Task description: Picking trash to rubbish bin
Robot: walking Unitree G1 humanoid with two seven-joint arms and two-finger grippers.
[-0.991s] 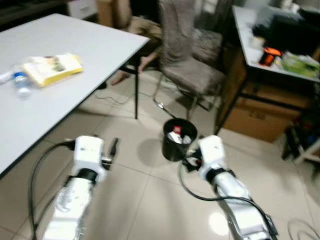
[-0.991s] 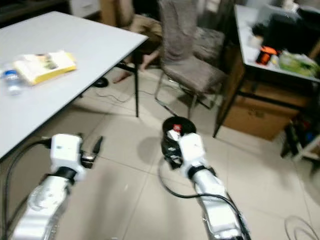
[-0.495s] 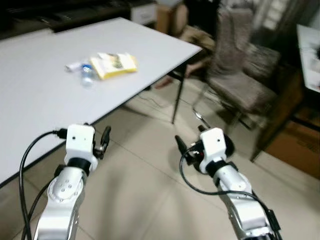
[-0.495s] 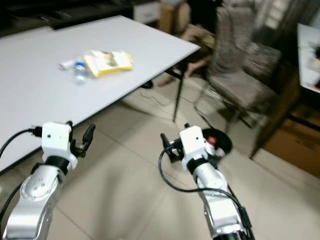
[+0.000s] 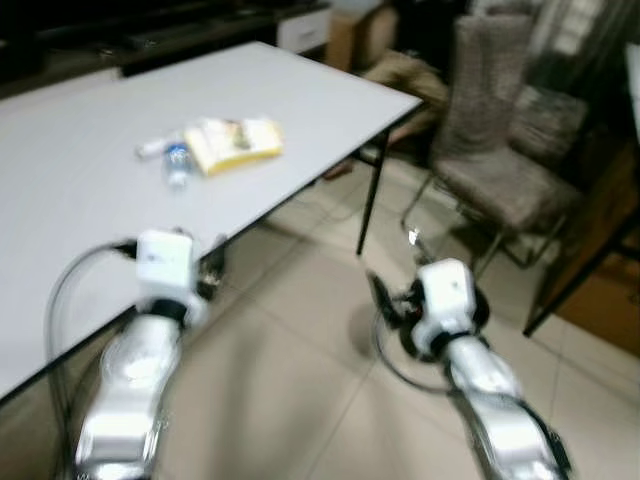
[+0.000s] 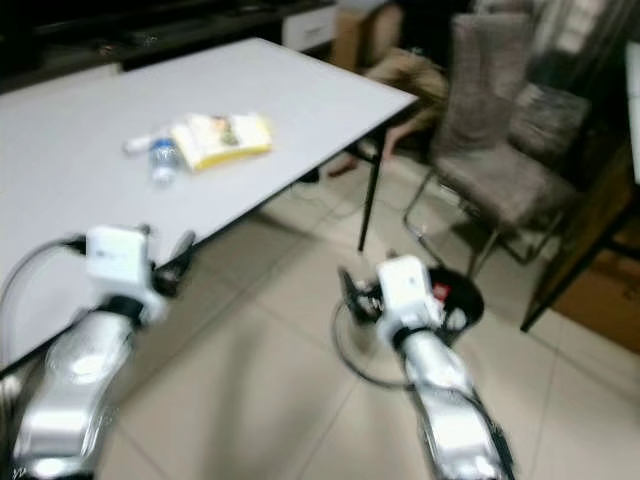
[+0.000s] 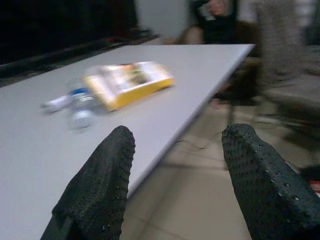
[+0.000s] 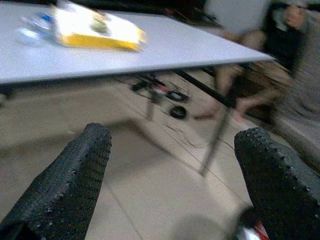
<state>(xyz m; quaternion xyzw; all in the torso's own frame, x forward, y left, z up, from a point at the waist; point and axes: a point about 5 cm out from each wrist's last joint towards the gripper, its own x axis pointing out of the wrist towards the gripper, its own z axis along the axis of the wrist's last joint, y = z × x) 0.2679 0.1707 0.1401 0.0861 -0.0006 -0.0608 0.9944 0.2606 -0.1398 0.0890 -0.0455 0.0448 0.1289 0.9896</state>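
head views blurred. white table (image 5: 80, 200) on the robot's left carries a yellow packet (image 5: 235, 143), a small plastic bottle (image 5: 177, 163) with a blue cap just beside it and a pale scrap (image 5: 150, 149) near both. left gripper (image 7: 175, 170) at the table's near edge, fingers spread, holding nothing. right gripper (image 8: 175, 185) over the tiled floor (image 5: 290, 400), fingers spread, empty. black rubbish bin (image 6: 462, 300) on the floor just behind the right wrist — something red inside. grey chair (image 5: 510, 120) beyond; a seated person (image 8: 270, 60) past the table.

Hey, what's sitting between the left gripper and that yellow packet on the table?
Only bare white table surface, seen in the left wrist view: the left gripper, fingers open, looks across it to the yellow packet, with a small water bottle beside the packet.
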